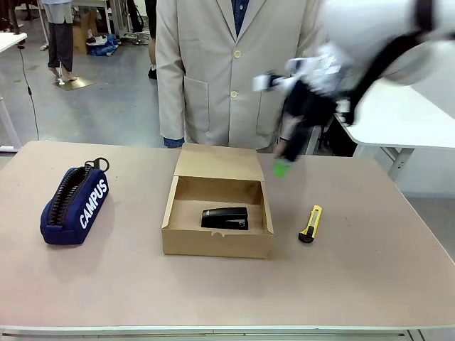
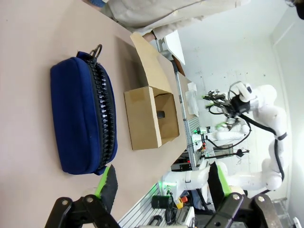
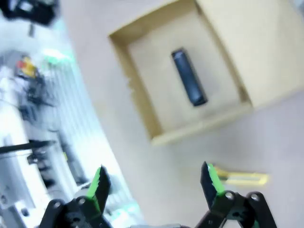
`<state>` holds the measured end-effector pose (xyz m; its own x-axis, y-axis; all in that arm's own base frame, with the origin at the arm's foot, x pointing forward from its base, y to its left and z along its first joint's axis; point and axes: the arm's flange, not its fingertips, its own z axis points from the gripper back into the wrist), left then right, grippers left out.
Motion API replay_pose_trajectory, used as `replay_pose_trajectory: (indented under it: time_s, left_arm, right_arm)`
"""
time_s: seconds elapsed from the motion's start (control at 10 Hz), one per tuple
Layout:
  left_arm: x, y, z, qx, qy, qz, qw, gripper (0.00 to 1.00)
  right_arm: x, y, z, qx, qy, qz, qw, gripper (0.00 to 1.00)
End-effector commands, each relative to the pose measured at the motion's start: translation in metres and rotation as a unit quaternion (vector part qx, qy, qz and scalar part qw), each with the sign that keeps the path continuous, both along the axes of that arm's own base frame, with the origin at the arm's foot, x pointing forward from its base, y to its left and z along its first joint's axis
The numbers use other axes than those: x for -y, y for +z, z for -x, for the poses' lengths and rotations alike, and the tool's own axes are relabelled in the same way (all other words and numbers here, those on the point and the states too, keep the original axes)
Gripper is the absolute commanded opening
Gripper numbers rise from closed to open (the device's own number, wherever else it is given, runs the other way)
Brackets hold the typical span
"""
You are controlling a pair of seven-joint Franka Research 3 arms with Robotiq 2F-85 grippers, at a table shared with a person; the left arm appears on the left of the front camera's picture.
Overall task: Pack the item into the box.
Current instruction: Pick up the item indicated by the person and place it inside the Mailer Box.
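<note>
**Item lying in the open box, both grippers released and empty**

At the bottom edge of the left wrist view we see the left gripper [image 2: 162, 173] with its jaws spread wide and nothing between them. Beyond it are the navy pouch [image 2: 83, 116] and the box [image 2: 147, 116].

In the front view the pouch [image 1: 75, 206], printed "CAMPUS", lies at the left of the table [image 1: 213, 298], well apart from the box [image 1: 213, 245]. The box sits at the centre of the frame with its flap lid folded back toward the person in a beige coat [image 1: 213, 71] at the far edge.

The item [image 1: 225, 218] lies flat on the floor of the box, toward the near wall, and neither gripper touches it. To the right of the box, near it but not touching, the yellow-and-black utility knife [image 1: 310, 224] rests on the table.

At the upper right of the front view the right arm is blurred, above the table beyond the box's far right corner.

In the right wrist view we see the right gripper [image 3: 153, 172] with its jaws apart and empty. The item [image 3: 189, 78] shows inside the box [image 3: 142, 109], and the knife [image 3: 242, 178] is at the lower right.
</note>
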<state>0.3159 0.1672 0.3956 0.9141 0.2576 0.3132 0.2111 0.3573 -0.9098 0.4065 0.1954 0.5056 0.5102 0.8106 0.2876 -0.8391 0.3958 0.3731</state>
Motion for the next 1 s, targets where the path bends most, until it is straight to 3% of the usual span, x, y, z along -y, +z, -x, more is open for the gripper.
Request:
replay_pose_trajectory:
  time_s: [0.0,0.1,0.2,0.4,0.5,0.6,0.7,0.8,0.9]
  left_arm:
    - [0.001,0.001,0.000,0.014,-0.001,0.008,1.000,1.00]
    - [0.001,0.001,0.000,0.014,-0.001,0.008,1.000,1.00]
    - [0.001,0.001,0.000,0.014,-0.001,0.008,1.000,1.00]
    - [0.001,0.001,0.000,0.014,-0.001,0.008,1.000,1.00]
    - [0.001,0.001,0.000,0.014,-0.001,0.008,1.000,1.00]
    - [0.001,0.001,0.000,0.014,-0.001,0.008,1.000,1.00]
    - [0.001,0.001,0.000,0.014,-0.001,0.008,1.000,1.00]
    - [0.001,0.001,0.000,0.014,-0.001,0.008,1.000,1.00]
    - [0.001,0.001,0.000,0.014,-0.001,0.008,1.000,1.00]
  right_arm:
    - [0.119,-0.005,0.022,-0.133,-0.190,-0.117,0.966,1.00]
    - [0.188,-0.015,0.028,-0.217,-0.270,-0.228,0.910,1.00]
    - [0.252,-0.029,0.039,-0.260,-0.320,-0.336,0.847,1.00]
    - [0.345,-0.056,0.075,-0.275,-0.430,-0.448,0.734,1.00]
    - [0.374,-0.069,0.097,-0.258,-0.464,-0.503,0.682,1.00]
    - [0.384,-0.076,0.109,-0.241,-0.503,-0.521,0.646,1.00]
    - [0.378,-0.075,0.110,-0.225,-0.532,-0.509,0.638,1.00]
    - [0.398,-0.085,0.119,-0.279,-0.358,-0.316,0.833,1.00]
    - [0.398,-0.085,0.119,-0.279,-0.358,-0.316,0.833,1.00]
